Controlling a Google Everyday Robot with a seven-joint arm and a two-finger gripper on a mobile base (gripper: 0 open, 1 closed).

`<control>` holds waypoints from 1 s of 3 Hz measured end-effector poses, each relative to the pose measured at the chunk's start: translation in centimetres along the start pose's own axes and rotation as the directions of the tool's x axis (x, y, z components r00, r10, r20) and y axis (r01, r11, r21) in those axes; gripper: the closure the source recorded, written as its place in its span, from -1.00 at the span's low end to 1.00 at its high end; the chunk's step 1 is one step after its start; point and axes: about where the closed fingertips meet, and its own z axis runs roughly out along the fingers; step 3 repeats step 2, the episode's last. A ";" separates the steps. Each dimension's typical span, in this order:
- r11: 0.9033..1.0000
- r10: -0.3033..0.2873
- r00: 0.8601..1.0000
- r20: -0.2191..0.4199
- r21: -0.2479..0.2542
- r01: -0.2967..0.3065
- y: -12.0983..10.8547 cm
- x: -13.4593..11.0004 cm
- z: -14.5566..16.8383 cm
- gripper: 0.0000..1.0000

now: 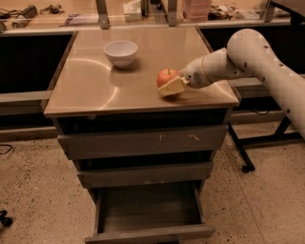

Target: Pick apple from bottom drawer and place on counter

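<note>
The apple [166, 75], red with a yellowish patch and a short stem, is on the right part of the beige counter [90, 88], low at its surface. My gripper [167, 84] reaches in from the right and is opening around it. One cream finger [173, 87] lies along the apple's near side; the other finger is hidden behind the apple. The bottom drawer [148, 232] is pulled open below, and its dark interior holds nothing.
A white bowl [120, 51] stands on the counter's far left part. The two upper grey drawers [143, 142] are closed. My white arm [259, 59] crosses the counter's right edge. A cluttered bench [143, 12] runs behind, and a black wheeled stand leg [240, 152] is at the right.
</note>
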 end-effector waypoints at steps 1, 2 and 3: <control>1.000 0.000 1.000 0.000 0.000 0.000 0.0 0.0 0.0 -1.00; 1.000 0.000 1.000 0.000 0.000 0.000 0.0 0.0 0.0 -1.00; 1.000 0.000 1.000 0.000 0.000 0.000 0.0 0.0 0.0 -1.00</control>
